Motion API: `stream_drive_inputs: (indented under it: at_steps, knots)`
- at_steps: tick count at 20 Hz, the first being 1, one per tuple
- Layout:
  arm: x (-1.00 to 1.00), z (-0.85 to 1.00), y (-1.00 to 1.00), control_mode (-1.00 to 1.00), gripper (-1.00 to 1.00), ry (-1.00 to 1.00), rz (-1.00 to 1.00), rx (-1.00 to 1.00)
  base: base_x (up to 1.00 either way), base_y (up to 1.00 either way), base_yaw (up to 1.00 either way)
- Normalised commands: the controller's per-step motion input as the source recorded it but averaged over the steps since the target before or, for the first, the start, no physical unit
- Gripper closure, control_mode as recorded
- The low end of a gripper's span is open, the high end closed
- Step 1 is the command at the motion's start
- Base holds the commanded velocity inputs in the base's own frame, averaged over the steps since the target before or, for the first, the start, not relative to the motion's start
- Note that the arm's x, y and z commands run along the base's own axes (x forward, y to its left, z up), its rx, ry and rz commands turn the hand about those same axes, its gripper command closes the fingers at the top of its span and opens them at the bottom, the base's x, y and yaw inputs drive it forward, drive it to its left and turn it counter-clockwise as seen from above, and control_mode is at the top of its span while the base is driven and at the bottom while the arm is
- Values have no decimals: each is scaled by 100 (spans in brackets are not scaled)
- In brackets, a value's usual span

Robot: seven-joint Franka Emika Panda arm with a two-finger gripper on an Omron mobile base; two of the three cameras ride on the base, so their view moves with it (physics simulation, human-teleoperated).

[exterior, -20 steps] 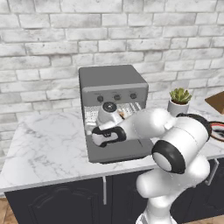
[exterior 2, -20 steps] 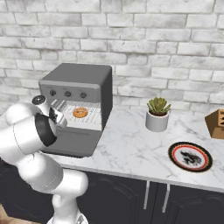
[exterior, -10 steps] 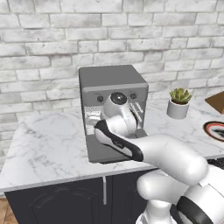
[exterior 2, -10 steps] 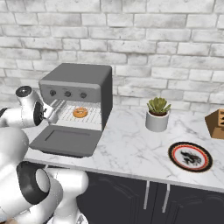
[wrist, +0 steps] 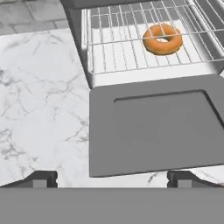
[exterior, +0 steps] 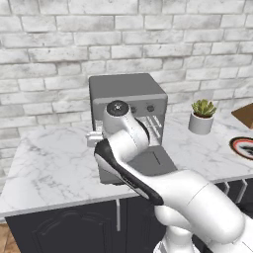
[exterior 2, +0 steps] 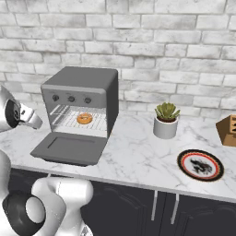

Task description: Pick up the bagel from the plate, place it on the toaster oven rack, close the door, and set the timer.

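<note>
The small orange-brown ring-shaped bagel (exterior 2: 84, 118) lies flat on the silver-white wire toaster oven rack (exterior 2: 73, 120) inside the dark grey box-shaped toaster oven (exterior 2: 81, 95), toward the rack's right half in the hand view (wrist: 162, 38). The flat dark grey door (exterior 2: 69, 148) with its recessed window panel is folded fully down and lies level over the white marble worktop (exterior 2: 138, 156), its free edge reaching toward the worktop's front edge. Three small dark knobs (exterior 2: 71, 98) sit in a row above the oven opening.

The gripper (wrist: 111, 178) hovers above and in front of the open door, its two dark fingertips (wrist: 40, 178) spread wide apart and holding nothing. In the left base view the white arm (exterior: 123, 133) crosses in front of the oven and hides the bagel and most of the rack; the right base view has the opening unobstructed.

Right of the oven a small green succulent in a white pot (exterior 2: 165, 120) stands near the brick wall (exterior 2: 161, 41). The round white plate with a black-and-red rim (exterior 2: 200, 164) lies near the worktop's front edge at the right, bare of food, with a brown wooden block (exterior 2: 228, 130) behind it
</note>
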Motion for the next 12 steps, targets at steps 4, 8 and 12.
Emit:
stream_drive_inputs:
  at_steps: [4, 8, 12]
  knots:
    - [-45, 0, 27, -100, -100, 11, 2, -32, 0, 0, 0]
    - [-24, -1, 8, -100, -100, 20, 4, -31, 0, 0, 0]
    - [-12, -9, 0, -100, -100, 26, 5, -30, 0, 0, 0]
